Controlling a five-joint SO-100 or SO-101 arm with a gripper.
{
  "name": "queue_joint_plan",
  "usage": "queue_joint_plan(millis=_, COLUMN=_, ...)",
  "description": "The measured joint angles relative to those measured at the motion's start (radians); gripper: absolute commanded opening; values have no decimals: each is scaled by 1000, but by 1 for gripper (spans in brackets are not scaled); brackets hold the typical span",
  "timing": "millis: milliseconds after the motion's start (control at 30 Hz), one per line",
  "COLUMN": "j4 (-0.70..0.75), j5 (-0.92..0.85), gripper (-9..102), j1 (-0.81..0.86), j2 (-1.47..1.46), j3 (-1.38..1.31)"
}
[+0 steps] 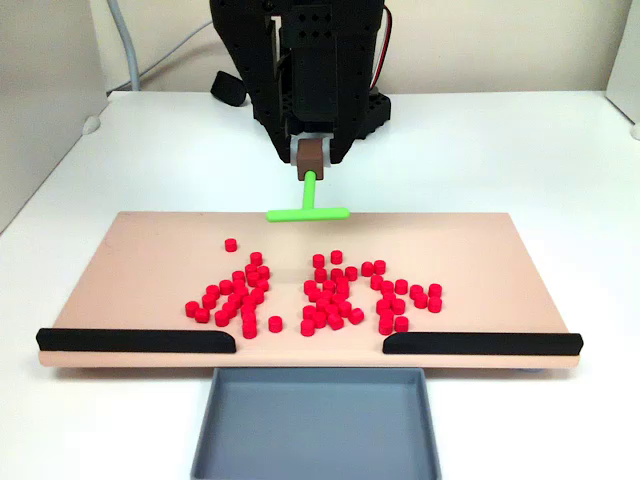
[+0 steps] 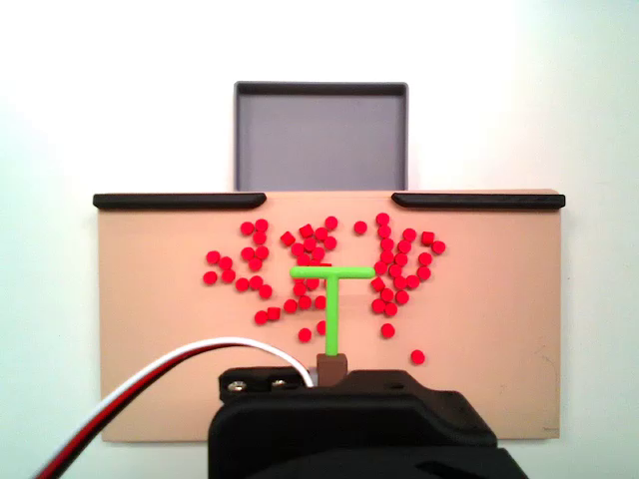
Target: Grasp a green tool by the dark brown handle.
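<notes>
The green tool (image 1: 309,192) is a T-shaped rod with its crossbar lowest in a fixed view, near the far edge of the tan board (image 1: 150,265). Its dark brown handle (image 1: 312,155) sits between the black fingers of my gripper (image 1: 312,150), which is shut on it. In the other fixed view the green tool (image 2: 331,299) hangs over the board (image 2: 150,329), its crossbar overlapping several red cylinders, and the brown handle (image 2: 330,363) pokes out of my gripper (image 2: 329,375). The tool looks lifted off the board.
Several small red cylinders (image 1: 275,323) are scattered across the board's middle. Two black bars (image 1: 135,340) (image 1: 480,343) line its near edge with a gap between them. A grey tray (image 1: 315,425) sits below that gap. A red, black and white cable (image 2: 150,384) trails from the arm.
</notes>
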Motion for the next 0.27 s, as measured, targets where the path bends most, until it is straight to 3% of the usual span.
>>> queue_joint_plan(millis=267, j4=0, j5=-3, gripper=0, j1=-5, j2=0, j3=0)
